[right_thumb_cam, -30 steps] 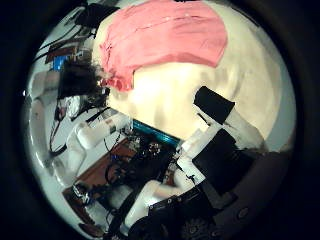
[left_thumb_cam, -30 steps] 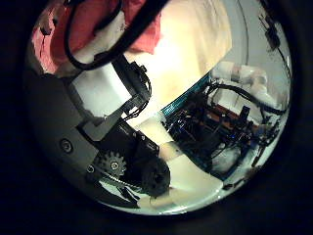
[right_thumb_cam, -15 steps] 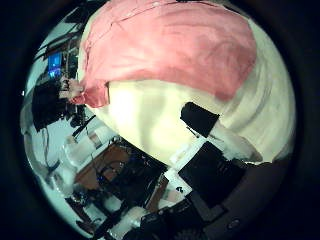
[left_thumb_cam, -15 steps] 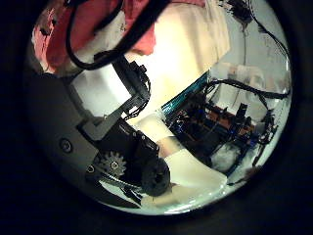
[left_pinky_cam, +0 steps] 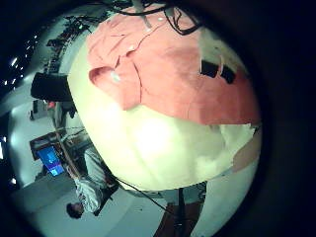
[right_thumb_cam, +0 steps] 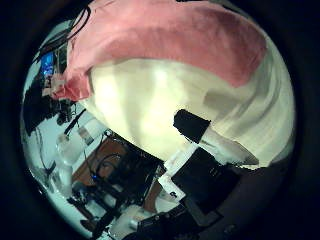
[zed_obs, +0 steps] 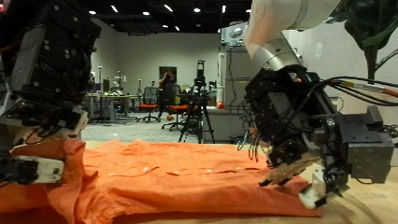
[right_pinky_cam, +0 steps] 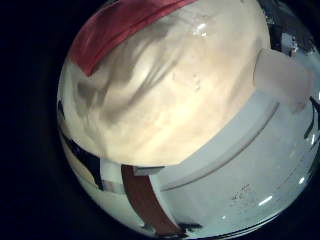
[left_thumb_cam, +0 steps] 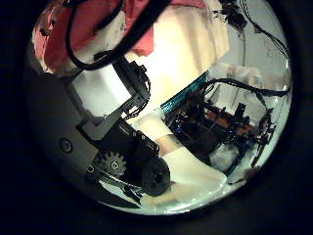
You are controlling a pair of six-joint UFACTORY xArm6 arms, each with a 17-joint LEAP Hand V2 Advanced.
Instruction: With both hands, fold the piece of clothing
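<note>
Shirt [zed_obs: 187,177], orange, lies spread flat across the table [zed_obs: 367,211], with some wrinkles through the middle. Near the left hand [zed_obs: 44,84] one edge stands up in a raised flap.

Left hand hangs low over that raised edge. We cannot tell whether its fingers are pinching cloth or just resting by it. Its little-finger palm view shows the shirt [left_pinky_cam: 168,69] spread beneath with a collar or cuff bunched at one side.

Right hand [zed_obs: 305,140] sits at the opposite edge of the shirt, fingers pointing down and loose, holding nothing that we can see. Its thumb-side palm view has a finger [right_thumb_cam: 200,135] over bare table [right_thumb_cam: 150,100], with the shirt's hem [right_thumb_cam: 170,45] just beyond it.

Risks as we judge them:
- Right hand closes beside the hem rather than on it, because its fingers look to be over table, not cloth. The fold would then be one-sided and skewed.
- Fingertips press into the table and pinch only the top layer, or none, since the cloth lies thin and flat.
- If only the left hand has a hold and lifts, the shirt drags and bunches toward that side.
- Uneven lift between the two hands would twist the fold line.
- Existing wrinkles could get trapped inside the fold.
</note>
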